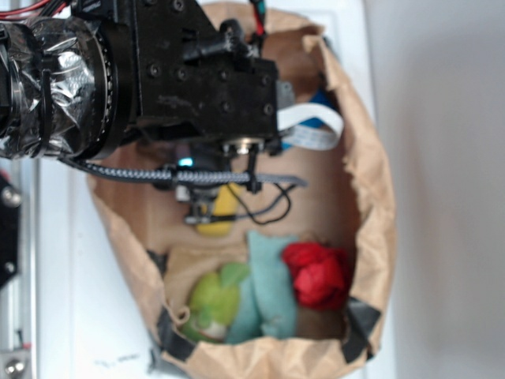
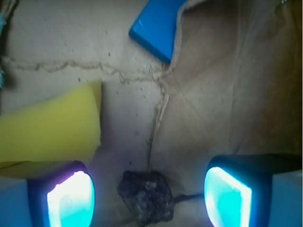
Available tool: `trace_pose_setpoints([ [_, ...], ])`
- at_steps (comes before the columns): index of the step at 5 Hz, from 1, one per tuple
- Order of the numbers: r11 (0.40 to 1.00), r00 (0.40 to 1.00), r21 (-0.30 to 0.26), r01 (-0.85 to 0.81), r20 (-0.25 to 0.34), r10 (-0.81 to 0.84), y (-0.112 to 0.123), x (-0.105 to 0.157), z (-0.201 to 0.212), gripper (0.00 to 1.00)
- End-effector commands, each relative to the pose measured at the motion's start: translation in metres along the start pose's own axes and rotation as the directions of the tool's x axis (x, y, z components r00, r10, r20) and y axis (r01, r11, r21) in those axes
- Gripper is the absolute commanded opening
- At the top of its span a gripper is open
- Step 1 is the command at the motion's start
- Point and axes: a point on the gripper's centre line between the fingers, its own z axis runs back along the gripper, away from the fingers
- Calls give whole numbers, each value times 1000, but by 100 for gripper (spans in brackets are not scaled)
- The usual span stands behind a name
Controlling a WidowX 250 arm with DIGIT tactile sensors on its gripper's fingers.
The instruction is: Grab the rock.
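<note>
Spread pincer (image 2: 149, 198) astride the rock (image 2: 147, 196).

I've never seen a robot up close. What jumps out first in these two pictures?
In the wrist view, the gripper stands open, its two pads glowing cyan on either side of the small dark rock at the bottom. A yellow sponge lies to the left and a blue object at the top. From outside, the black arm hangs over a brown paper bag, with a red cloth ball near the bag's lower right.
</note>
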Motion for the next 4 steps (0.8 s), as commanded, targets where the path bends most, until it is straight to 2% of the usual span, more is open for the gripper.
trace_pose_setpoints([
  [1,997,997,19,72,-25,-72,2,0,6,100],
  [4,995,995,37,94,-33,-93,0,-2,3,100],
])
